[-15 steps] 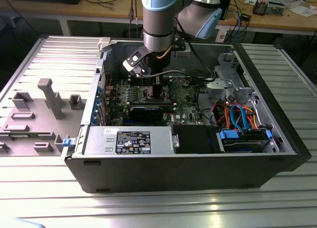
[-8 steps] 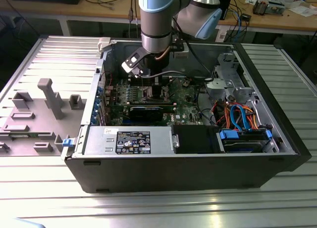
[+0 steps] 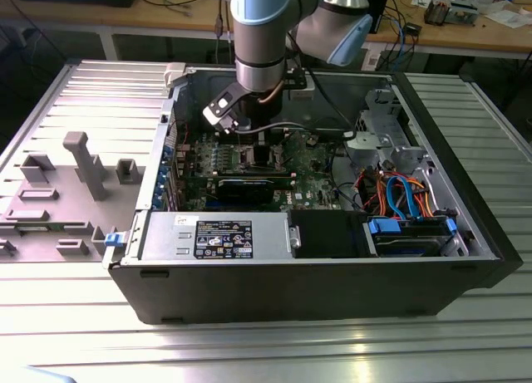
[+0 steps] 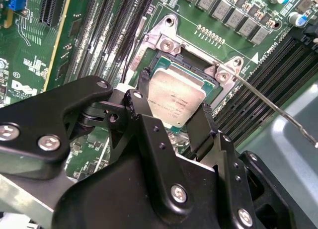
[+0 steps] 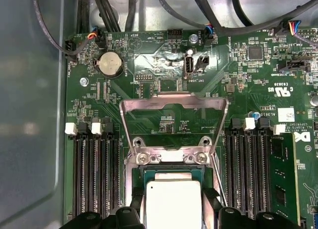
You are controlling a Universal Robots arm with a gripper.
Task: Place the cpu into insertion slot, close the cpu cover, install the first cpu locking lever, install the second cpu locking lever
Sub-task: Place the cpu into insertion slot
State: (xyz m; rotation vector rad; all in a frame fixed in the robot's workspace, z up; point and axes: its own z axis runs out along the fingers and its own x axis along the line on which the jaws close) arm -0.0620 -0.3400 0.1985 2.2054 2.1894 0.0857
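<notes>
Workbenches point(image 3: 465, 26) littered with cables run behind a ribbed metal table point(image 3: 465, 109), and on that table an open computer case point(image 3: 332, 283) lies on its side. In the exterior view the arm reaches straight down into the case so that the gripper point(image 3: 245, 134) hangs right over the socket point(image 3: 253, 157) on the green circuit board point(image 3: 316, 179). That upright approach suits lowering a flat part squarely.

In the second wrist view the cpu point(image 4: 176, 97) sits level over the socket, inside its silvery rim. The jaws pinch the cpu by two opposite edges, one black finger on each side, probably to keep it from tilting or sliding on the contacts. Whether it is fully seated cannot be told. A thin metal lever point(image 4: 268, 102) angles away from the socket's corner, unlatched.

In the first wrist view the cover point(image 5: 174, 101) stands swung open beyond the socket, hinged at its far rim, leaving the way in free. Black memory slots point(image 5: 94, 174) flank the socket on both sides.
</notes>
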